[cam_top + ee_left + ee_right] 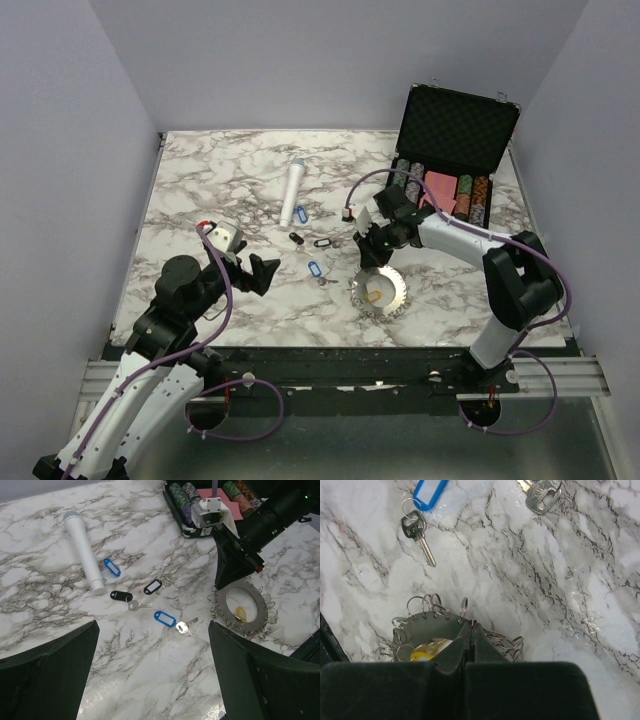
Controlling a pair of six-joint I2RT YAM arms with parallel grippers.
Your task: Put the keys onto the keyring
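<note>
The keyring point(381, 291) is a grey toothed ring with small wire loops round its rim, and a yellow-tagged key point(374, 295) lies in its centre hole. My right gripper point(368, 260) stands over its far rim. In the right wrist view the gripper point(471, 626) is shut, pinching one thin wire loop on the keyring point(427, 626). Loose keys lie to the left: a blue-tagged one point(315, 270), two black-tagged ones point(322, 242) point(296, 238) and another blue-tagged one point(301, 213). My left gripper point(262, 272) is open and empty, above the table near the nearest blue-tagged key point(165, 618).
A white cylinder point(293, 193) lies behind the keys. An open black case of poker chips point(445, 190) stands at the back right, close behind my right arm. The marble table's front edge point(330, 345) runs just before the keyring.
</note>
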